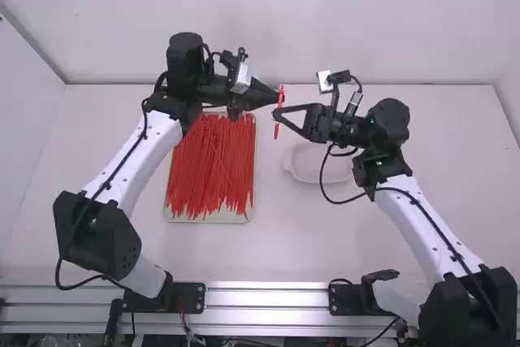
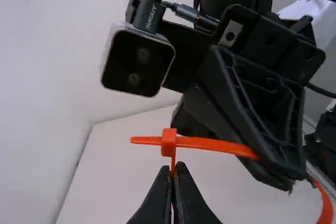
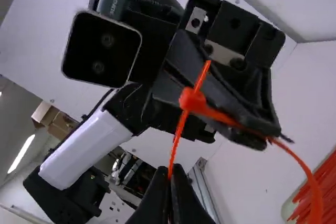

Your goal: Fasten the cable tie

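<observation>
Item one, left of the surface [image 1: 73, 144]: a flat tray [image 1: 207, 217] carries a thick stack of spare red ties [image 1: 213, 164]. It lies below the left arm and plays no part in the present grip.

Item two: the left tool [image 1: 276, 100] is raised above the surface near the middle. Its own wrist view shows it clenched [image 2: 171, 174] on the strap of the cable tie [image 2: 169, 142], right under the square head. The fingers are pressed together with only the thin strap between them.

Item three: the cable tie [image 1: 279, 111] is held in the air between the two tools, clear of the surface. The tail runs through the head [image 3: 191, 99] and a short tip sticks out on the far side. From the head the rest of the strap sweeps away in a wide curve.

Item four: the right tool [image 1: 281, 114] meets the left one tip to tip. Its own wrist view shows it clenched [image 3: 170, 177] on the tail, a little short of the head.

Item five: a shallow white dish [image 1: 305, 170] sits on the surface below the right tool, well apart from the tie.

Assessment: threading appears done and the tail is engaged in the head. The loop stands wide, so tightening is outstanding. I judge that the tail needs drawing further through while the head is held steady
</observation>
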